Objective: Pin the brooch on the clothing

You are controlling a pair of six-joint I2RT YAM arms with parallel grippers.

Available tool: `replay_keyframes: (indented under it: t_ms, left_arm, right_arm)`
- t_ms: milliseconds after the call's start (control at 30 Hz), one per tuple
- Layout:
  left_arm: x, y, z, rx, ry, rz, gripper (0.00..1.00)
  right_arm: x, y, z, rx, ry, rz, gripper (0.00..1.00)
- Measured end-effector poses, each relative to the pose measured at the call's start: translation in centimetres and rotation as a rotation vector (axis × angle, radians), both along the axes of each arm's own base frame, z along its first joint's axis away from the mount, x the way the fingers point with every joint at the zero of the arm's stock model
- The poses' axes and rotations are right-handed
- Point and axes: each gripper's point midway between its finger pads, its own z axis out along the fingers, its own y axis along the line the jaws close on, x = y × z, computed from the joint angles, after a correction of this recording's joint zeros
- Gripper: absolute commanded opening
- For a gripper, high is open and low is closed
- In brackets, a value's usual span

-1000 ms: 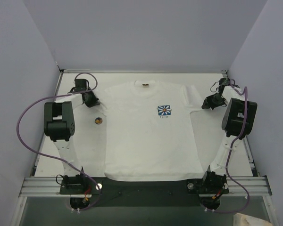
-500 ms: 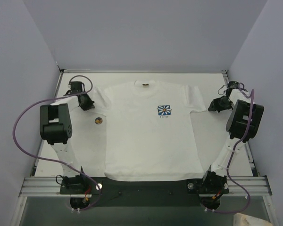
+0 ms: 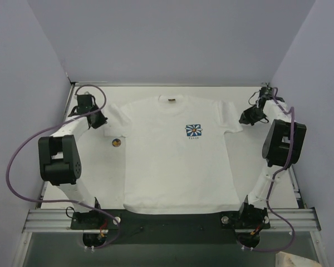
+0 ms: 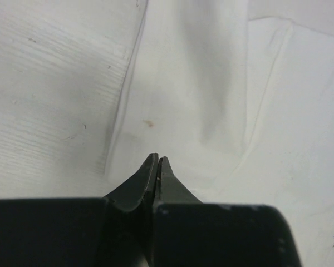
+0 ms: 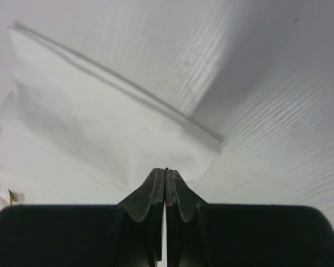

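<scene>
The clothing [image 3: 172,167], a white T-shirt, lies flat in the middle of the table with its blue-and-white flower print [image 3: 193,130] facing up. The brooch [image 3: 116,142], a tiny brownish-gold disc, rests on the table just left of the shirt, below its left sleeve. My left gripper [image 3: 102,123] is shut, its tips [image 4: 157,157] just above the left sleeve [image 4: 195,100] near the hem corner. My right gripper [image 3: 242,119] is shut too, its tips [image 5: 165,169] at the edge of the right sleeve [image 5: 100,128]. Nothing shows between either pair of jaws.
Grey walls close the table in on three sides, and both arms reach close to the side walls. A metal rail [image 3: 167,218] runs along the near edge by the arm bases. A purple cable [image 3: 14,161] loops off the left arm.
The left arm has swung outward to the left, its gripper staying by the left sleeve. The right gripper drifted out, then came back to the right sleeve. Shirt and brooch lie as before.
</scene>
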Motion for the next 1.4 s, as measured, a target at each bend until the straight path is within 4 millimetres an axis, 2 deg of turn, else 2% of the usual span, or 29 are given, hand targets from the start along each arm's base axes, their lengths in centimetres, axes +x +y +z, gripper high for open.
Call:
replay_keyframes:
  t_ms: [100,167,233,267,333,467,533,633,767,833,933,1033,1133,1233,1400]
  left_arm:
    - [0.1,0.0,3.0,0.015,-0.074,-0.01,0.08]
    - [-0.3,0.0,4.4,0.017,-0.108,-0.017,0.25]
    - [-1.0,-0.3,4.8,0.014,-0.123,-0.032,0.5]
    - [-1.4,-0.4,4.6,0.012,-0.122,-0.038,0.58]
    - [-2.5,-0.8,3.7,-0.011,-0.106,-0.05,0.64]
    - [-5.2,-1.3,0.5,-0.112,-0.039,-0.053,0.64]
    - [-6.3,-1.2,-0.7,-0.171,-0.015,-0.037,0.65]
    - [-7.9,-0.6,-2.1,-0.261,0.008,0.006,0.65]
    - [-8.4,-1.0,-2.6,-0.318,-0.001,0.01,0.63]
    - [-8.4,-1.4,-2.7,-0.34,-0.014,0.004,0.59]
    - [-8.8,-1.8,-3.1,-0.362,-0.017,-0.003,0.55]
    - [-8.9,-2.0,-3.4,-0.37,-0.008,-0.005,0.5]
    - [-8.9,-2.0,-3.9,-0.374,0.001,-0.008,0.48]
    - [-8.7,-2.2,-4.0,-0.382,-0.002,-0.015,0.47]
    - [-8.1,-2.3,-4.0,-0.391,-0.008,-0.027,0.46]
  right_arm:
    - [1.2,2.0,2.8,-0.069,-0.062,0.1,0.0]
    - [1.8,4.1,5.0,-0.114,-0.111,0.181,0.0]
    - [2.3,6.6,6.8,-0.146,-0.156,0.272,0.0]
    - [2.4,7.7,7.4,-0.157,-0.174,0.312,0.0]
    - [2.6,10.7,8.5,-0.182,-0.207,0.412,0.0]
    - [1.9,18.5,9.0,-0.187,-0.244,0.64,0.0]
    - [1.8,23.0,9.3,-0.168,-0.274,0.75,0.0]
    - [1.5,30.6,8.3,-0.102,-0.309,0.915,0.0]
    - [-0.6,39.1,4.8,0.03,-0.297,1.09,0.02]
    - [-2.1,42.8,2.7,0.094,-0.277,1.167,0.02]
    - [-4.4,47.0,-0.2,0.163,-0.244,1.255,0.03]
    - [-6.6,49.9,-1.8,0.212,-0.22,1.315,0.03]
    - [-7.8,52.1,-2.0,0.243,-0.229,1.346,0.03]
    - [-8.0,53.1,-1.5,0.261,-0.258,1.355,0.02]
    - [-6.6,54.5,-0.5,0.29,-0.34,1.337,0.0]
